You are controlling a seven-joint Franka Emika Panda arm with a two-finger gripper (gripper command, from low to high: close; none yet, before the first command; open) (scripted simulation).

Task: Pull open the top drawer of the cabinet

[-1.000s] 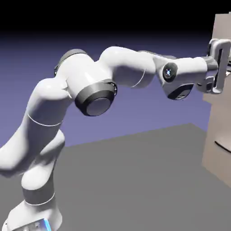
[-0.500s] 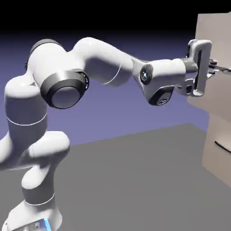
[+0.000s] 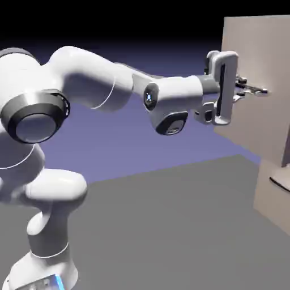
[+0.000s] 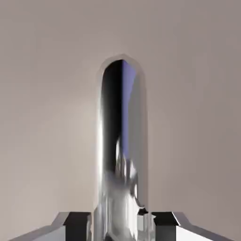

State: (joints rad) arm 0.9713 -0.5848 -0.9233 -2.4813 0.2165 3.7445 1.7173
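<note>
You had the gripper (image 3: 241,90) clamped on the shiny bar handle (image 4: 123,188) of the top drawer (image 3: 255,73), one fingertip on each side of it. That drawer front stood at the exterior view's right, high on the cabinet (image 3: 271,198), well forward of the lower drawer front. The pull looked well under way, perhaps close to done. Doing it well called for a straight, level draw toward the robot's base (image 3: 42,269), with the hand square to the front and the grip firm; any twist or sideways drift could have let the smooth bar slip out.

The drawer's near lower edge overhung the lower front and its dark curved handle (image 3: 279,184), so dipping the wrist there was best avoided. To the left, open air lay between the hand and the base, above the grey tabletop (image 3: 164,226); your tighter limit was likely the arm's own folding, with its elbow (image 3: 34,119) already at the far left.
</note>
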